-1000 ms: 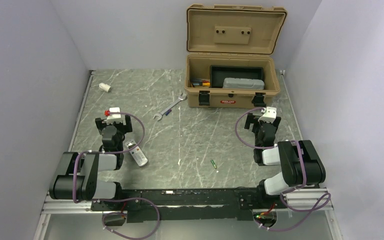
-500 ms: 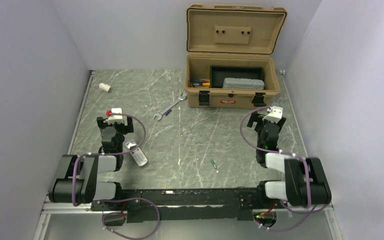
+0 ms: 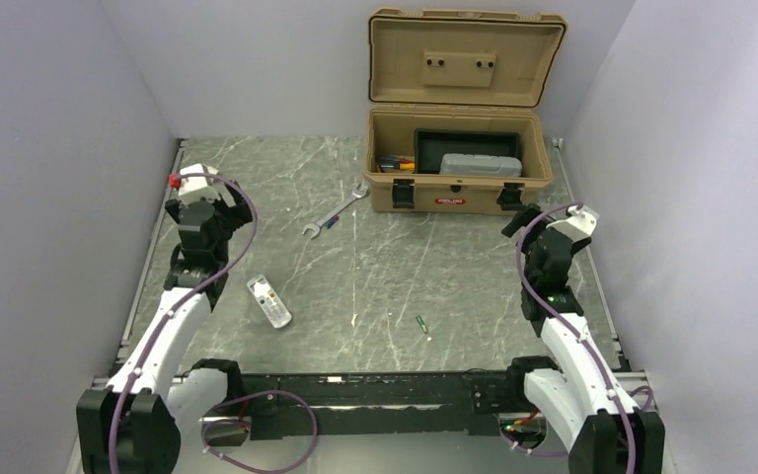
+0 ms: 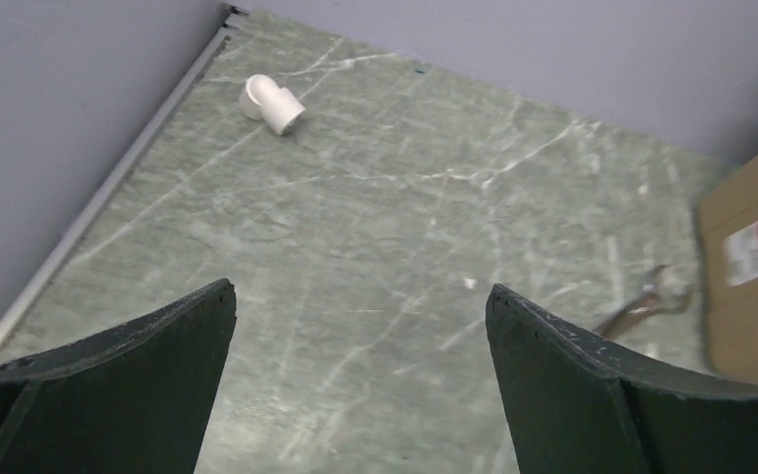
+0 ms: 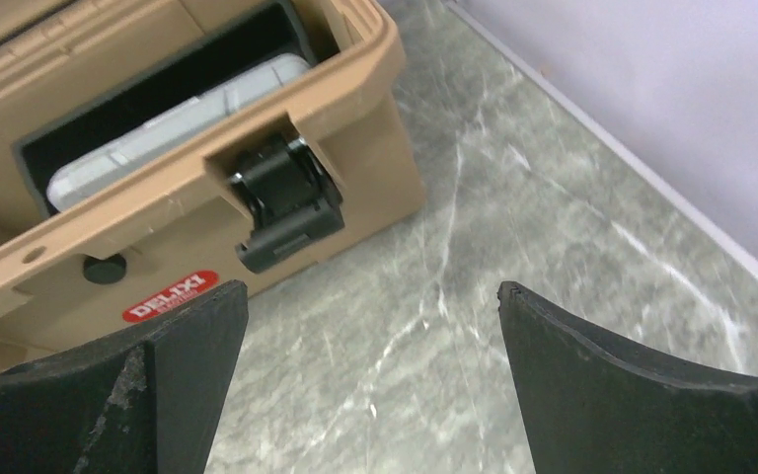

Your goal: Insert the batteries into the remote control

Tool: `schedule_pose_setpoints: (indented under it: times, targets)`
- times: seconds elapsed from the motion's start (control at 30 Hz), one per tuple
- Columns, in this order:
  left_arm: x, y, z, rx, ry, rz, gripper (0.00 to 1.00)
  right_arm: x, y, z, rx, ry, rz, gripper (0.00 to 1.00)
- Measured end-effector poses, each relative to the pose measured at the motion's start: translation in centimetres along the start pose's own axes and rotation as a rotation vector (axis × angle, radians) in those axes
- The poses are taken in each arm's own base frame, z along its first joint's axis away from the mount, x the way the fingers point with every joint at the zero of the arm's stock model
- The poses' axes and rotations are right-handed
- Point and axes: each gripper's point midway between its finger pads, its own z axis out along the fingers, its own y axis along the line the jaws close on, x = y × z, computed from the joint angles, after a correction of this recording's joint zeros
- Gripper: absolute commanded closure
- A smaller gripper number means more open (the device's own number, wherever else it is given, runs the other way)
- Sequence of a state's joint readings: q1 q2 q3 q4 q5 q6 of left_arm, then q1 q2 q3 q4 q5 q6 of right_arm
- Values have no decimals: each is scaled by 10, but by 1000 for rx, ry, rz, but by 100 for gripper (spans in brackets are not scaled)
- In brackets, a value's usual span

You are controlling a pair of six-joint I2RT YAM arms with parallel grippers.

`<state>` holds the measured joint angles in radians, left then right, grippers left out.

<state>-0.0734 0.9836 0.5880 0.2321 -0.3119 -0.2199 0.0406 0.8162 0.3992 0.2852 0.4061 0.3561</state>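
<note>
The left gripper (image 4: 360,296) and right gripper (image 5: 373,291) gape empty, held high, probably to keep the view clear. One green battery (image 3: 420,323) lies well right of the remote control (image 3: 268,301).

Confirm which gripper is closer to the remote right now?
Left. The left gripper is just beyond the remote, toward the far-left corner; the right gripper is across the table, by the toolbox.
</note>
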Motion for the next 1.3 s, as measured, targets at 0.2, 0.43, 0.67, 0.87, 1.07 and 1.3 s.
schedule_pose_setpoints:
  times: [0.2,0.43,0.67,0.87,1.07,1.3]
  targets:
    - [3,-7,-31,14,140,-149,1,13,-1,-1,65,152,38,0]
    - [27,-5,-77,27,349,-165,1,36,37,-20,-136,284,55,0]
    - [21,-5,-120,75,366,-221,1,106,182,-122,-572,486,-197,0]
    - [31,2,-130,54,406,-214,1,166,248,-205,-823,572,-399,0]
    - [47,19,-125,-16,480,-192,1,212,299,-275,-1016,601,-498,0]
    - [43,47,-110,-85,502,-231,1,251,351,-326,-1130,599,-531,0]
